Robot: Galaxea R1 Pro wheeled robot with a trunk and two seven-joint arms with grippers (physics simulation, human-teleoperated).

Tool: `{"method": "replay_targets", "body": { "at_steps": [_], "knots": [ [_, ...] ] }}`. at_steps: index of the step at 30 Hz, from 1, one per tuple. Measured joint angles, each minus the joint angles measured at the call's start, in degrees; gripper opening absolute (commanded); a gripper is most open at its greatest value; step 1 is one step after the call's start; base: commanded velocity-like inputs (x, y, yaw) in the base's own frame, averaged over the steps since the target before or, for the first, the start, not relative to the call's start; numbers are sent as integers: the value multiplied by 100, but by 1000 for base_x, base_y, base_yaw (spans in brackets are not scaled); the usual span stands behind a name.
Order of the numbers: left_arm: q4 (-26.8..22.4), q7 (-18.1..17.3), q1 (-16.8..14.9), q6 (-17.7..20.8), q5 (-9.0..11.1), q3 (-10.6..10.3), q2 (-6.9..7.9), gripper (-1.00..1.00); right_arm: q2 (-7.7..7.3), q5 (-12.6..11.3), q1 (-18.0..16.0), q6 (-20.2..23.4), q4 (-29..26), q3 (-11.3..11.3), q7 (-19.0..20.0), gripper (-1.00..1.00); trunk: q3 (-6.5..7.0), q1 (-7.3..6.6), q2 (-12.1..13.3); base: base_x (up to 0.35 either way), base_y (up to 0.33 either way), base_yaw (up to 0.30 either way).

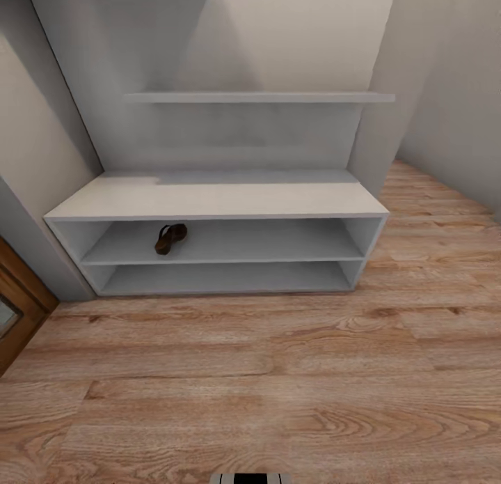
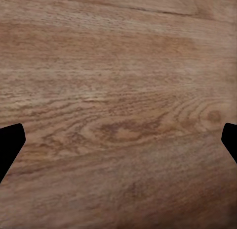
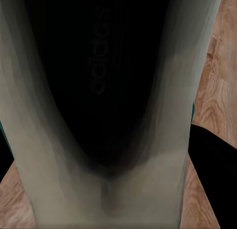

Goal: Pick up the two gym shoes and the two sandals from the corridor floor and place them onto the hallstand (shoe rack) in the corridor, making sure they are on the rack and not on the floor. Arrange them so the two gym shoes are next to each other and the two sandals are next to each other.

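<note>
The pale grey hallstand (image 1: 216, 198) stands against the wall ahead, with a wall shelf (image 1: 257, 97) above it. One brown sandal (image 1: 170, 238) lies on its upper open shelf level, toward the left. In the right wrist view a cream-white gym shoe (image 3: 44, 140) is very close, its dark opening facing the camera. My right gripper (image 3: 106, 160) is shut on it, and a black finger (image 3: 212, 164) shows beside the shoe's wall. My left gripper (image 2: 118, 145) is open over bare corridor floor (image 2: 118, 80), with nothing between its fingertips (image 2: 9, 145).
Wood-plank floor (image 1: 264, 372) stretches between me and the rack. A brown wooden door frame (image 1: 17, 310) stands at the left. Grey walls close in on both sides, and the corridor continues past the rack's right end (image 1: 431, 212).
</note>
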Motion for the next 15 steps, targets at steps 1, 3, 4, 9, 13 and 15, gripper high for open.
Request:
{"method": "replay_targets", "body": {
  "at_steps": [1,3,4,9,13,15],
  "knots": [
    [0,0,4,-1,-1,-2,4,100,2,6,0,4,4,0,1,-100,0,0,0,-2,0,0],
    [0,0,2,-2,-2,-1,11,100,15,35,0,6,17,2,1,-100,0,0,0,0,0,0],
    [0,0,0,-4,-2,-1,15,100,73,192,1,7,21,29,11,-100,0,0,0,0,0,0],
    [0,-9,1,-7,-5,-5,23,100,412,653,2,-3,5,45,33,-100,0,0,0,0,0,0],
    [1,-34,5,-13,-29,-25,10,100,718,1057,0,1,7,136,65,-100,0,0,0,0,0,0],
    [4,-39,5,-45,-40,-40,0,100,972,1300,-3,-1,-25,303,69,-100,0,0,0,0,0,0]
  ]
}}
